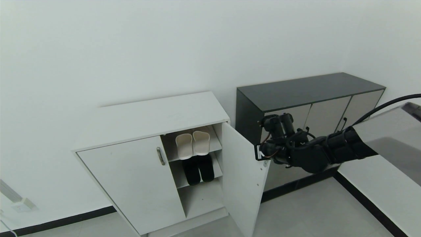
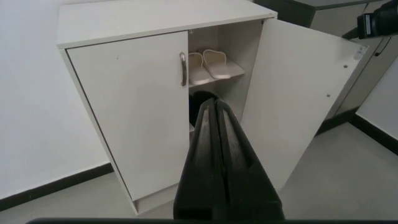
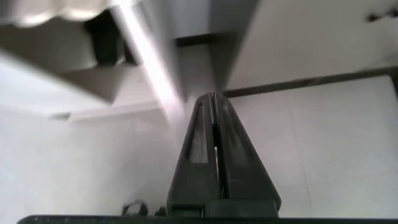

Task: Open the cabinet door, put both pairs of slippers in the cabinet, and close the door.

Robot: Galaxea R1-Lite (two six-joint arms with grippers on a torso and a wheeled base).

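A plain white wall is running behind everything, a black baseboard is lining its foot, a pale grey floor is spreading below, and a dark grey sideboard with lighter doors is standing against the wall.

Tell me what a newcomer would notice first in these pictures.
The eye goes first to the white cabinet against the wall. Its right-hand door is swung wide open, showing cream slippers on the upper shelf and black slippers on the shelf below. Next comes the right tool, shut, at the top outer edge of that door, in front of the dark grey cabinet.
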